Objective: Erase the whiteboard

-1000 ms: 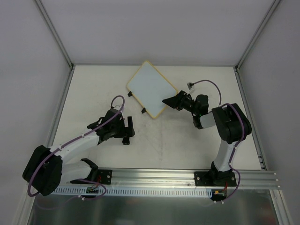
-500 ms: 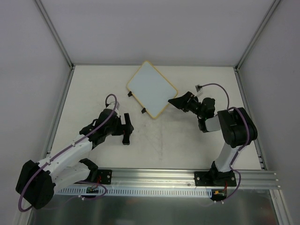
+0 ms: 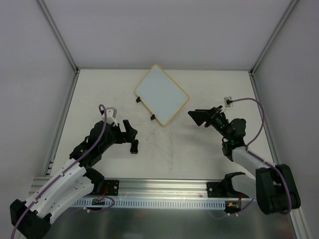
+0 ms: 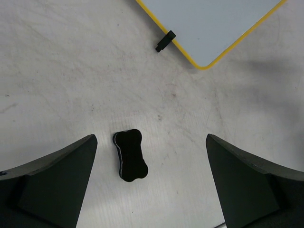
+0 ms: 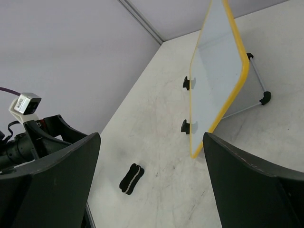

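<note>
Whiteboard (image 3: 161, 95): propped at a slant on tabletop (image 3: 199, 159), upper mid of top view, turned cornerwise. Yellow frame, 2 black clips (image 3: 137, 100) on its lower-left edge. Surface looks blank.
Left claw (image 3: 130, 135): fingers spread wide, nothing held. Sits lower left of board, apart from it.
Eraser (image 4: 130, 155): black bone-shaped block lying on tabletop, lower centre of left wrist view. Between left claw's fingers, nearer the one at frame left, touching neither.
Right claw (image 3: 199, 116): fingers apart, empty. Just right of board's lower corner, near but not touching, aimed toward board.
Right wrist view: board w/ both clips at upper right, eraser at lower left, left arm (image 5: 28, 137) at left edge.
</note>
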`<state>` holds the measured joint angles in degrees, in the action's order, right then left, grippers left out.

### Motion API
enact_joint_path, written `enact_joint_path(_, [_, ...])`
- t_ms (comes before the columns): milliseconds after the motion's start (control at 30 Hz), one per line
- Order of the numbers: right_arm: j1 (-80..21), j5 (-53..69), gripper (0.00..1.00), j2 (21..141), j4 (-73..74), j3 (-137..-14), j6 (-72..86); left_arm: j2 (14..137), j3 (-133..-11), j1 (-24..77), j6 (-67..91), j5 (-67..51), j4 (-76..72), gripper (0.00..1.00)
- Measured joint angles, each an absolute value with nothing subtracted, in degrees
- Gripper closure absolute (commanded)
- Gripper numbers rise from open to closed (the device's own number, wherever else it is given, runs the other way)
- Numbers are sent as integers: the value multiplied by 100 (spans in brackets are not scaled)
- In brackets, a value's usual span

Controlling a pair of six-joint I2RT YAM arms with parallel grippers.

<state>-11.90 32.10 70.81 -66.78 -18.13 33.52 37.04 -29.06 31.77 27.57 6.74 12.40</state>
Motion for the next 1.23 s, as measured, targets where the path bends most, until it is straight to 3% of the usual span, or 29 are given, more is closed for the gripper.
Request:
enact_joint_path(267, [-1372,2558,1,4049,-3310,-1531,1839,3406,-2650,3177,2554,805,1337,1])
enact_joint_path(400, [-1426,2281,1,3081,-2067,-1299,1339,3229,-2571,3177,2397,832,1347,1])
enact_joint_path(700, [-1452,1986,1,2139,-622,-718,965,3118,-2359,3177,2355,904,1341,1])
enact_joint_path(1233, [-1452,1870,1,1868,-515,-635,871,3068,-2115,3177,2362,1031,1278,1])
